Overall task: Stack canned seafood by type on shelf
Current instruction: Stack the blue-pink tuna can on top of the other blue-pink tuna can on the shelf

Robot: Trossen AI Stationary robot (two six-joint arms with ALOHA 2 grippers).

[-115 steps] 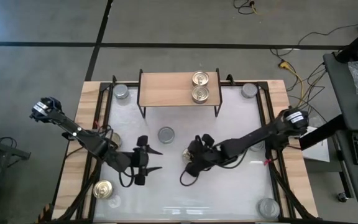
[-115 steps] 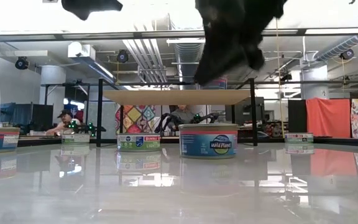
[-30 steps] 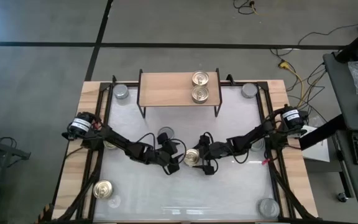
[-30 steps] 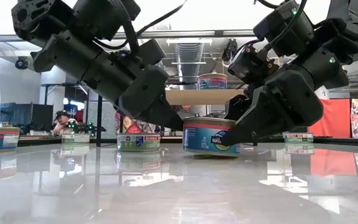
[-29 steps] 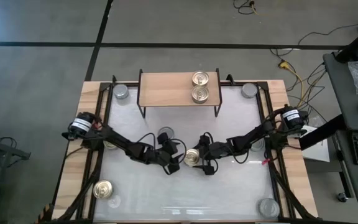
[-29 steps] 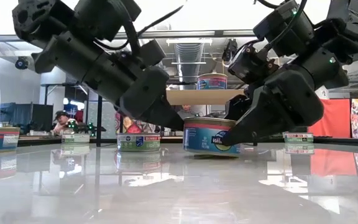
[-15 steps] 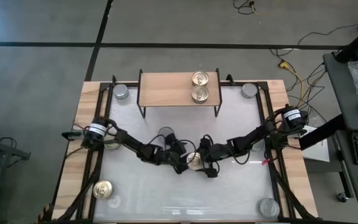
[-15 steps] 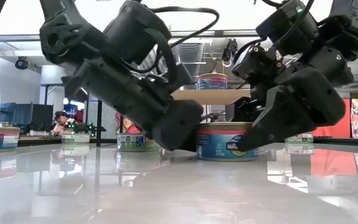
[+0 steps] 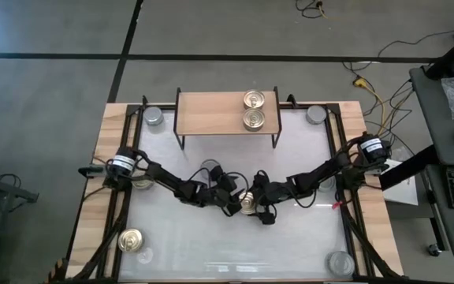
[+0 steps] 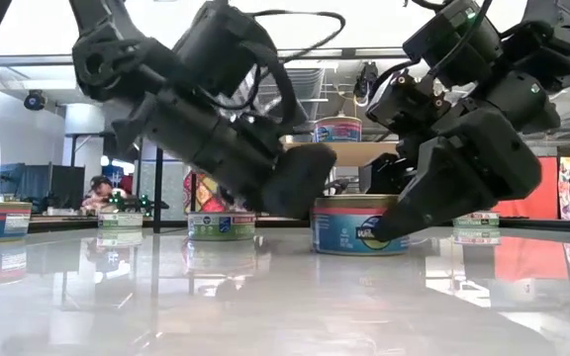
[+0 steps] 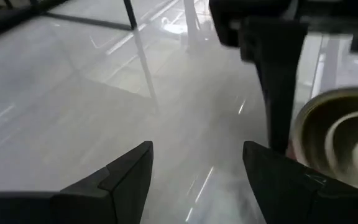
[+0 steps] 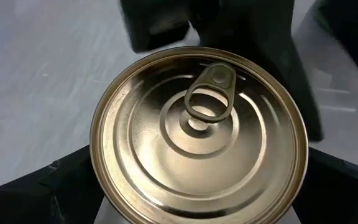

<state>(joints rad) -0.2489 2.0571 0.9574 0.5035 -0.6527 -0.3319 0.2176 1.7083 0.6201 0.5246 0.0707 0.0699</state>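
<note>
- White surface (image 9: 290, 237), wood-rimmed, fills the high view's centre.
- Right claw (image 9: 252, 207) straddles a gold-lidded tin (image 9: 247, 204) mid-frame, fingers spread wide beside it.
- Left claw (image 9: 233, 207), partly open, holds nothing just left of that tin.
- Shelf (image 9: 211, 113) at upper centre carries two gold-lidded tins (image 9: 253, 109).

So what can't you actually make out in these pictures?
- Gold-lidded can: whether the right hand grips it; in the right wrist view its fingers vanish under the rim.
- Its label, low view: right end covered by the right hand.
- Silver can, high view: partly under the left arm.
- Left hand: open, empty.
</note>
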